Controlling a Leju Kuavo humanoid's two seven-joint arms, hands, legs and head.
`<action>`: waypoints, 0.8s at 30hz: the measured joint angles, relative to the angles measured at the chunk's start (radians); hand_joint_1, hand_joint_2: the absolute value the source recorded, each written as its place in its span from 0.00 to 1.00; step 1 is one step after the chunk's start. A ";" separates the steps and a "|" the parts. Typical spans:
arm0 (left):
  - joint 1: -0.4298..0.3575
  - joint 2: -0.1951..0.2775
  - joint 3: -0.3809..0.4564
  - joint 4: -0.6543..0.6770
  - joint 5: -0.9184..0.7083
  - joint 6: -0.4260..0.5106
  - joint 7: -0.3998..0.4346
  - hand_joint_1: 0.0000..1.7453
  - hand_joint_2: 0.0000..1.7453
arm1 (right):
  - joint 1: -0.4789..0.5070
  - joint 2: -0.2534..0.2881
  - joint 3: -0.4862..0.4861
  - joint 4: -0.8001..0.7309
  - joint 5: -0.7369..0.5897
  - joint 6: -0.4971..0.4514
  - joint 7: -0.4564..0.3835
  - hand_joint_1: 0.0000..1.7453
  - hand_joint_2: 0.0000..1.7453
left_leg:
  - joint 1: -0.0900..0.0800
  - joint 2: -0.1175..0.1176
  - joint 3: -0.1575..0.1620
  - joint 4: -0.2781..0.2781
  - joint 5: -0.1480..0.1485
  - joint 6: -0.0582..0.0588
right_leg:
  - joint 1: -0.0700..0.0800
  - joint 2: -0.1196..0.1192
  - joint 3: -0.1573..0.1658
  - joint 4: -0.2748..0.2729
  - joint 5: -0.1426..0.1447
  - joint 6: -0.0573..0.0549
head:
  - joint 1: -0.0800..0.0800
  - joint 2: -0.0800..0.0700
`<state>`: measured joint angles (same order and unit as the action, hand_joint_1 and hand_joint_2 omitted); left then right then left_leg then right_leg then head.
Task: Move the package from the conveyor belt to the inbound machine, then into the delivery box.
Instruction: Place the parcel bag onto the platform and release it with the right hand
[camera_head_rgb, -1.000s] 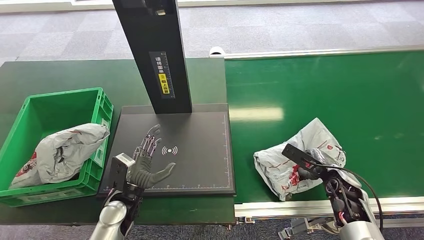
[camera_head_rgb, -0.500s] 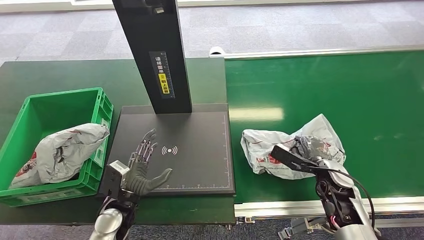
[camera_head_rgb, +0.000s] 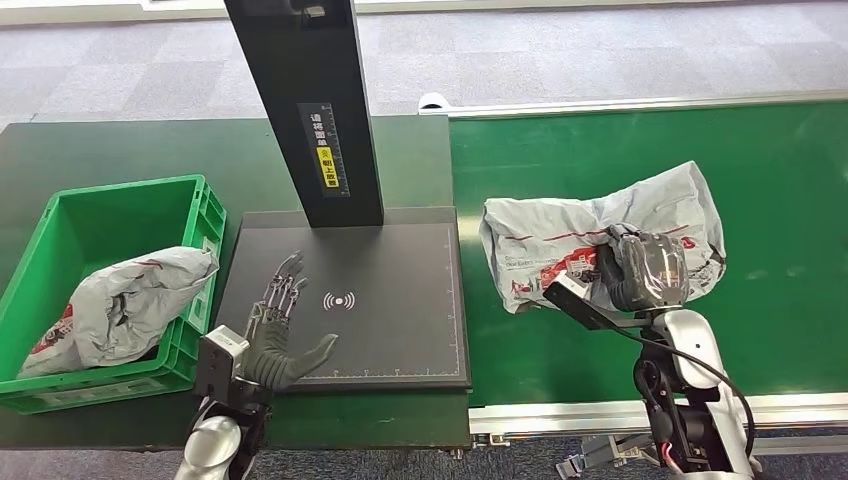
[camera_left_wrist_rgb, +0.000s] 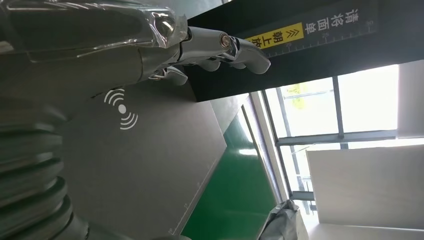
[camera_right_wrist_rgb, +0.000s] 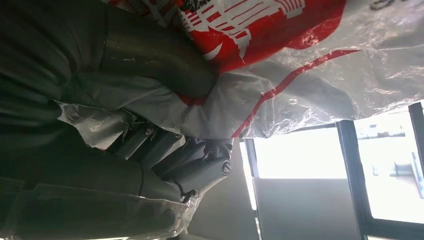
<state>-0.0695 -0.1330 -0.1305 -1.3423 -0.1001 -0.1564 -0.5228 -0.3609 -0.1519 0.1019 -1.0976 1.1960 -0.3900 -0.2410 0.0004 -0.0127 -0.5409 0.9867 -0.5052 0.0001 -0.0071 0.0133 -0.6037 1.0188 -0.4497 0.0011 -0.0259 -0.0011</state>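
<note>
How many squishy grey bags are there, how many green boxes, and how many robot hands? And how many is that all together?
Grey bags: 2, one held by the right robot hand over the belt and one in the box
Green boxes: 1
Robot hands: 2, counting the left robot hand over the black pad
Total: 5
</note>
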 joint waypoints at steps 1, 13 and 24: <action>0.000 0.000 0.000 -0.001 -0.002 0.004 -0.005 0.00 1.00 | 0.008 0.004 -0.005 -0.017 -0.008 -0.018 -0.015 1.00 1.00 | 0.000 0.000 0.000 0.000 0.000 0.000 | 0.000 0.000 0.000 0.000 0.000 0.000 | 0.000 0.000; -0.034 -0.005 -0.001 0.002 0.004 0.021 -0.038 0.00 1.00 | 0.079 0.101 0.027 -0.164 -0.071 -0.084 -0.123 1.00 1.00 | 0.000 0.000 0.000 0.000 0.000 0.000 | 0.001 0.000 0.000 0.000 0.000 0.000 | 0.000 0.000; -0.068 -0.001 -0.027 0.041 0.035 0.015 -0.061 0.00 1.00 | 0.070 0.123 0.216 -0.027 -0.087 -0.018 -0.206 1.00 1.00 | 0.000 0.000 0.000 0.000 0.000 0.000 | 0.000 0.000 0.000 0.000 0.000 0.000 | 0.000 0.000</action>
<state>-0.1371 -0.1343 -0.1579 -1.3012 -0.0651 -0.1411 -0.5835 -0.2913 -0.0293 0.3175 -1.1249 1.1092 -0.4081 -0.4467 0.0006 -0.0124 -0.5408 0.9866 -0.5051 -0.0001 -0.0067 0.0135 -0.6037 1.0189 -0.4497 0.0010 -0.0259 -0.0011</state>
